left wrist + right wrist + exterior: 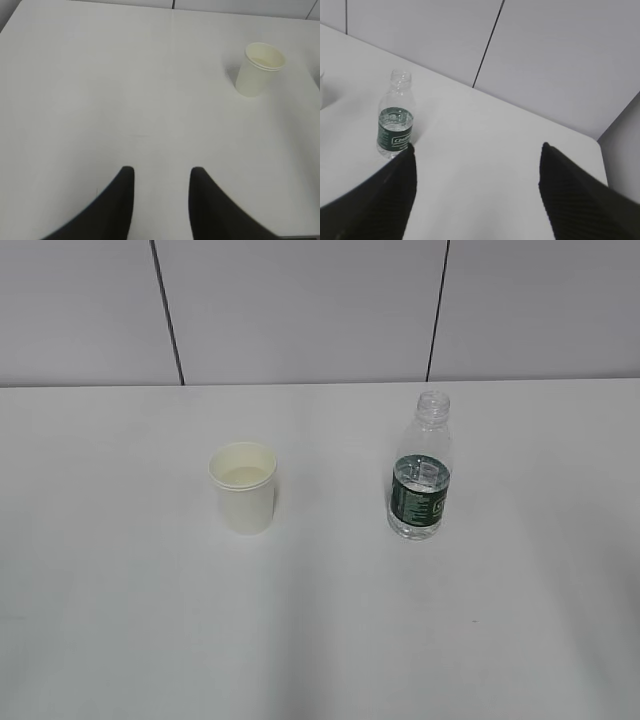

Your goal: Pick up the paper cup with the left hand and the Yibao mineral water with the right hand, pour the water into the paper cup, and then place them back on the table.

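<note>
The white paper cup (243, 487) stands upright on the white table (120, 570), left of centre. The clear Yibao bottle (420, 468) with a dark green label and no cap stands upright to its right, partly filled. In the left wrist view the cup (259, 69) is far up and to the right of my partly closed, empty left gripper (161, 172). In the right wrist view the bottle (395, 117) stands at the left, just beyond the left fingertip of my wide-open, empty right gripper (477, 147). Neither arm shows in the exterior view.
A pale grey panelled wall (300, 310) with dark seams runs behind the table. The table's right corner and edge (597, 145) show in the right wrist view. A sliver of the cup shows at that view's left edge (321, 90).
</note>
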